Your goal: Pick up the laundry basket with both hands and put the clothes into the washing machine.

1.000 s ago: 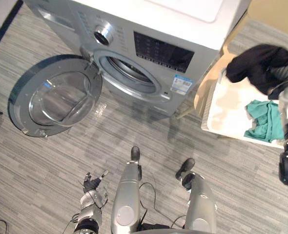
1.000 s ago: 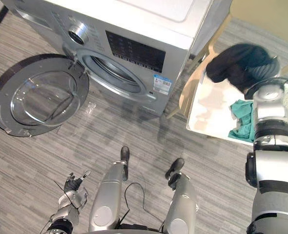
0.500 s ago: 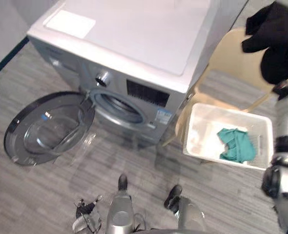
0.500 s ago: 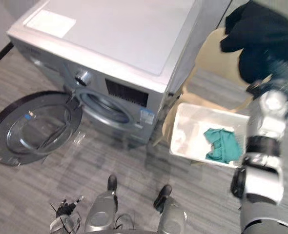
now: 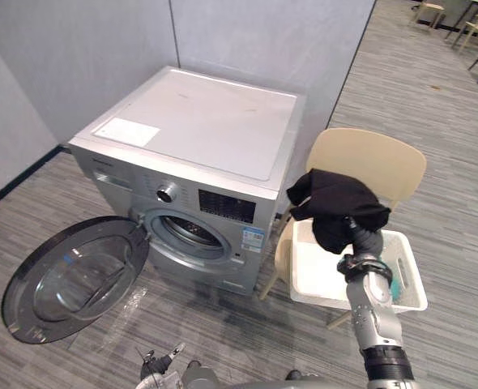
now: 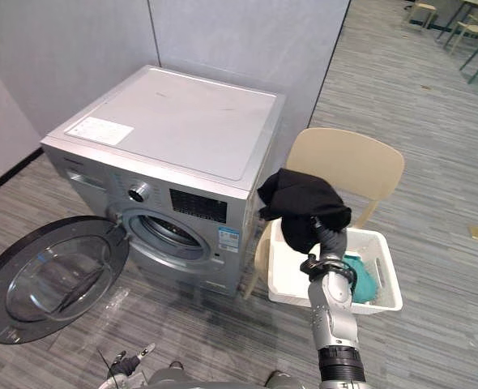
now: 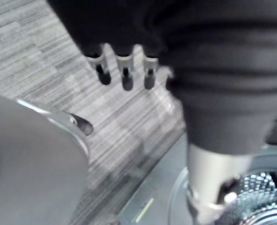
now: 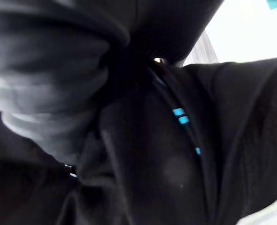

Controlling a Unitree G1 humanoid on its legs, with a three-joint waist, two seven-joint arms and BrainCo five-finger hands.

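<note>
A black garment (image 5: pixel 335 207) hangs bunched over my right hand (image 5: pixel 363 241), raised above the machine-side corner of the white laundry basket (image 5: pixel 311 282). In the right wrist view the black garment (image 8: pixel 176 154) covers most of what lies past the ribbed cover. The basket rests on a beige chair (image 5: pixel 367 161), and a teal cloth (image 6: pixel 359 280) lies inside it. The silver washing machine (image 5: pixel 200 130) stands to the left with its drum opening (image 5: pixel 191 236) uncovered and its round door (image 5: pixel 73 279) swung fully out. My left hand (image 7: pixel 124 70) hangs low over the floor, fingers straight and empty.
Grey partition walls stand right behind the machine. The open door takes up the floor at the lower left. More chairs (image 5: pixel 433 10) stand far back on the right. Striped grey floor lies before the machine and round the chair.
The whole view has swung up from the floor to take in the machine's top and the walls. The black garment is still on my right hand, now over the basket's machine-side corner.
</note>
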